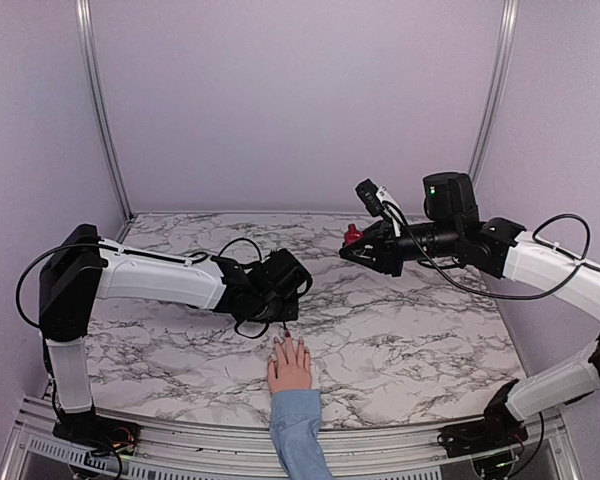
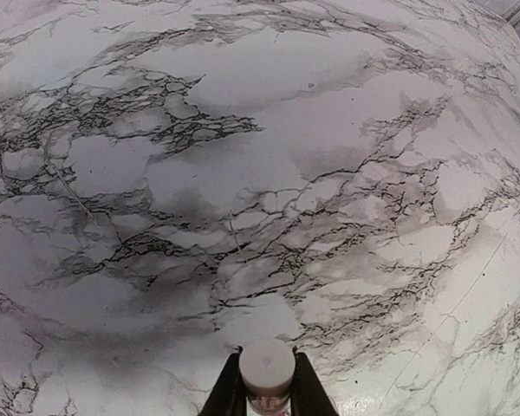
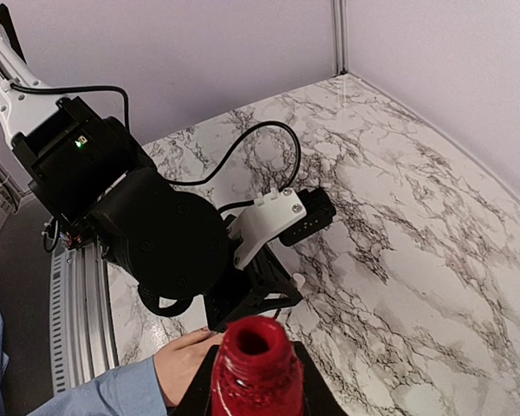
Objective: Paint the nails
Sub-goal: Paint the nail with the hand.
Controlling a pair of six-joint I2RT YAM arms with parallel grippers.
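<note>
A pale pink hand (image 1: 290,366) in a light blue sleeve (image 1: 298,432) lies flat at the table's near edge, fingers pointing away. The nails (image 1: 284,343) are too small to judge their colour. Just above the fingertips my left gripper (image 1: 286,312) points down, shut on the white cap (image 2: 267,367) of the polish. In the right wrist view the hand (image 3: 184,371) is partly hidden behind that gripper (image 3: 258,299) and the bottle. My right gripper (image 1: 348,246) hovers over the back middle of the table, shut on the open dark red polish bottle (image 3: 256,368), also seen from above as the bottle (image 1: 352,236).
The marble table (image 1: 410,330) is bounded by purple walls behind and at both sides. A metal rail (image 1: 180,440) runs along the near edge. Black cables (image 1: 242,245) loop off the left arm's wrist.
</note>
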